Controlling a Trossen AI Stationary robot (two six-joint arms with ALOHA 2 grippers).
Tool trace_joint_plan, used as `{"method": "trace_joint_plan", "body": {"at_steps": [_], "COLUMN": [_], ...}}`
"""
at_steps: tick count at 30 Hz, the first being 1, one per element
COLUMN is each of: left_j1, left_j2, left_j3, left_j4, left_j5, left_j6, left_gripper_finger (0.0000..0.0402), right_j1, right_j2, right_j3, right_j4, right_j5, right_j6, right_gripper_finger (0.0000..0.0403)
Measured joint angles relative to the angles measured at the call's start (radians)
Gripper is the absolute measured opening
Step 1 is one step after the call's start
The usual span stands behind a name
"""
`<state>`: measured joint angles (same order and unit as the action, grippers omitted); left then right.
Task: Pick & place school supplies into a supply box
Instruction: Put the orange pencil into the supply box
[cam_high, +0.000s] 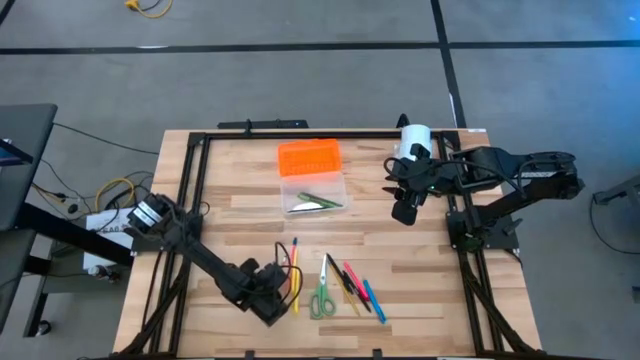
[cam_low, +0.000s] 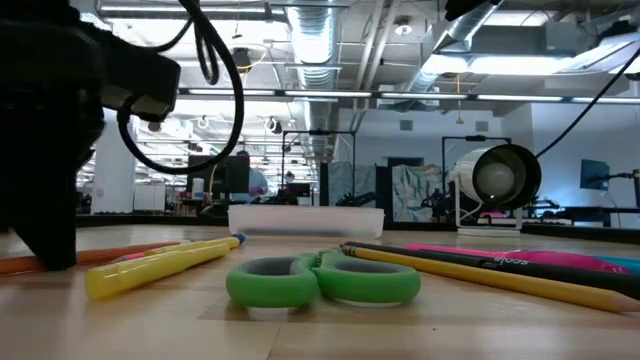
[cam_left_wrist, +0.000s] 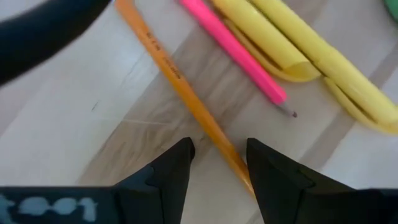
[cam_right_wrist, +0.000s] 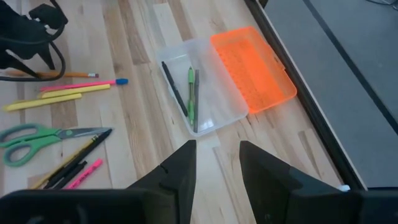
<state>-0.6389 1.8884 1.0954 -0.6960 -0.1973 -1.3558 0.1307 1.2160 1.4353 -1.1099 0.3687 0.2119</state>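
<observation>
The left pincer (cam_left_wrist: 217, 163) hangs low over the near worktop (cam_high: 240, 215), fingers parted partway astride an orange pencil (cam_left_wrist: 180, 84), holding nothing; the right pincer (cam_right_wrist: 217, 163), also parted and empty, hovers right of the supply box (cam_high: 314, 187), whose orange lid (cam_high: 309, 158) lies open; scissors (cam_high: 322, 296) lie nearby.

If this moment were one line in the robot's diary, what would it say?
left gripper: open, low over orange pencil | right gripper: open, hovering near supply box | box: open, some pens inside | scissors: on table
</observation>
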Motion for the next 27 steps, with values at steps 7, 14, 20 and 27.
{"method": "trace_joint_plan", "body": {"at_steps": [7,14,20,27], "left_j1": [0.062,0.151,0.241,0.338], "left_j2": [-0.002,-0.004,-0.004,-0.004], "left_j3": [0.0,0.001,0.001,0.001], "left_j4": [0.003,0.0,-0.015,-0.028], "left_j5": [0.05,0.1,0.145,0.221], "left_j6": [-0.08,-0.039,0.039,0.082], "left_gripper_finger": [0.0154,0.0154,0.0154,0.0154], "right_j1": [0.0,0.0,0.0,0.0], "right_j2": [0.0,0.0,0.0,0.0], "right_j3": [0.0,0.0,0.0,0.0], "right_j4": [0.004,0.004,0.004,0.004], "right_j5": [0.0,-0.001,-0.001,-0.002], "right_j6": [0.009,0.03,0.043,0.051], "right_gripper_finger": [0.0118,0.0118,0.0118,0.0118]}}
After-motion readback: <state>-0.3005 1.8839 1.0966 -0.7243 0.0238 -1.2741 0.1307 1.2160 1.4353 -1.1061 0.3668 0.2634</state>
